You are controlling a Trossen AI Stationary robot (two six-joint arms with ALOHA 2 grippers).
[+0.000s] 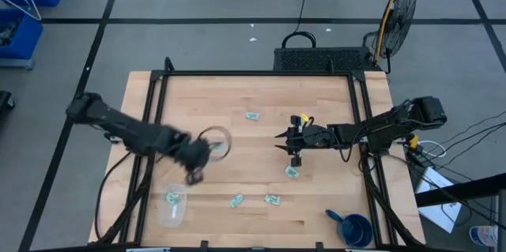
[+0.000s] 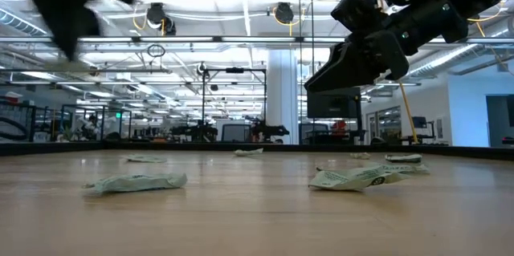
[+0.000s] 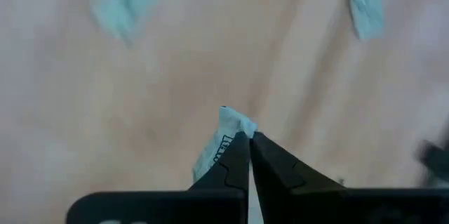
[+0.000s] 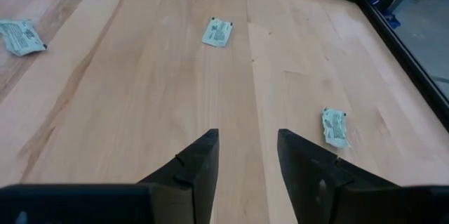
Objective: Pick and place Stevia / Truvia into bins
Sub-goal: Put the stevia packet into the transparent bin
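Left pincer [image 3: 249, 140] clamped on a half-hidden sachet [image 3: 223, 134] — right pincer [image 4: 247, 155] parted, tub [image 1: 172, 206] faint.

No readable text, brand, number or sign anywhere. Small pale green and white paper sachets on wooden table carry dark print marks (right wrist view shows them best: one [image 4: 218, 32], another [image 4: 335, 126], third well in from table edge [image 4: 21, 36]), letters too small to make out. Sachet pinched in left gripper [image 3: 247, 138] shows dark lettering along edge [image 3: 219, 147], blurred, unreadable. Sachets in low view [image 2: 359, 177] bear faint print, illegible.
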